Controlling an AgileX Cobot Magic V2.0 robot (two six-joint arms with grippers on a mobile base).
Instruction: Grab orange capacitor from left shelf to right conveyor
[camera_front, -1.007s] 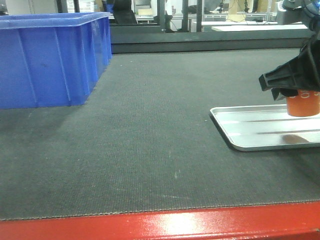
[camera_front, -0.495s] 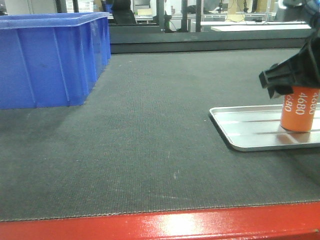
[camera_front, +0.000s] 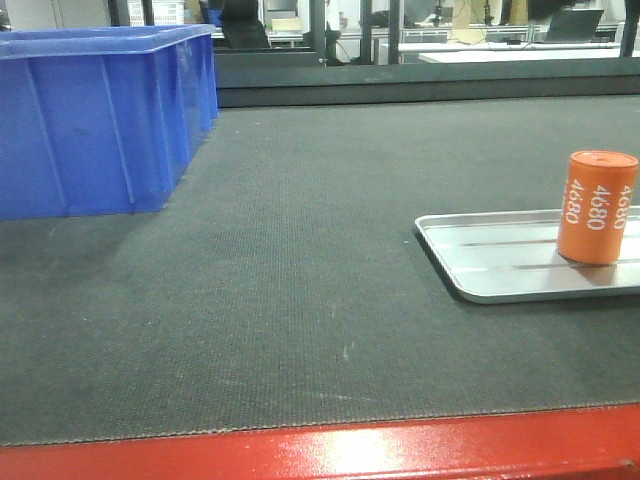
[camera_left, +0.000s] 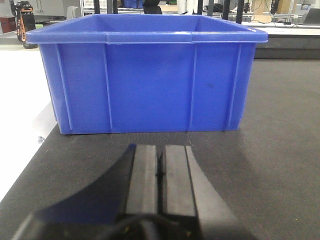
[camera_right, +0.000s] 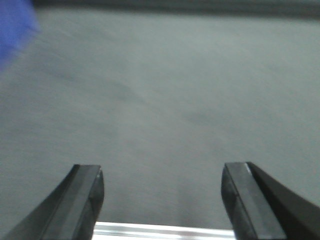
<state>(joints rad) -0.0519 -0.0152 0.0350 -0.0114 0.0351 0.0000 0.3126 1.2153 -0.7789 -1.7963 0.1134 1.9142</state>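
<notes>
The orange capacitor (camera_front: 597, 207), marked "4680" in white, stands upright on a small silver ribbed tray (camera_front: 490, 262) on the dark grey conveyor belt (camera_front: 300, 250) with its red front frame (camera_front: 330, 450). My right gripper (camera_right: 162, 172) is open and empty above the belt, with the tray's edge (camera_right: 165, 230) just below its fingertips; only its tips show at the top right edge of the front view. My left gripper (camera_left: 161, 150) is shut and empty, low over the belt, facing a blue bin. The left shelf is out of view.
A large blue plastic bin (camera_front: 100, 115) stands at the back left of the belt, and fills the upper middle of the left wrist view (camera_left: 150, 75). White floor (camera_left: 20, 130) lies left of the belt's edge. Workbenches stand beyond the belt's far edge.
The right gripper lowered the capacitor onto the silver tray, let go of it and withdrew almost out of the front view. The capacitor now stands alone.
</notes>
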